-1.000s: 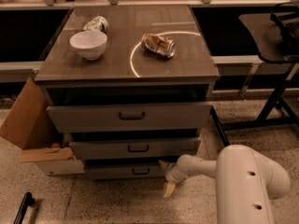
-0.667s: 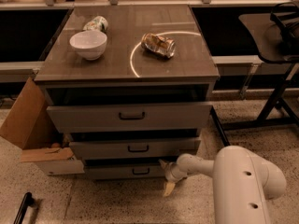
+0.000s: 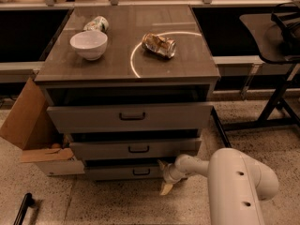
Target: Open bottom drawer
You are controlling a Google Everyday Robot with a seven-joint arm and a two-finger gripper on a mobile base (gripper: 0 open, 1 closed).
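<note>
- Three drawers front the cabinet; the bottom drawer is the lowest and slimmest, just above the floor, with a small dark handle at its centre.
- A dark gap shows above each drawer front, and the top one sticks out furthest.
- The arm comes in from the lower right: a thick white link stands near the camera, and a slimmer forearm runs left from it, low and nearly level.
- The gripper sits at the right end of the bottom drawer's front, well right of the handle.
- Its two tan fingers are spread wide, one angled up by the drawer's corner and one angled down toward the floor, with the drawer's front edge between them.
- A white bowl, a crushed can and a second can lie on top.
- A cardboard box leans against the cabinet's left side.
</note>
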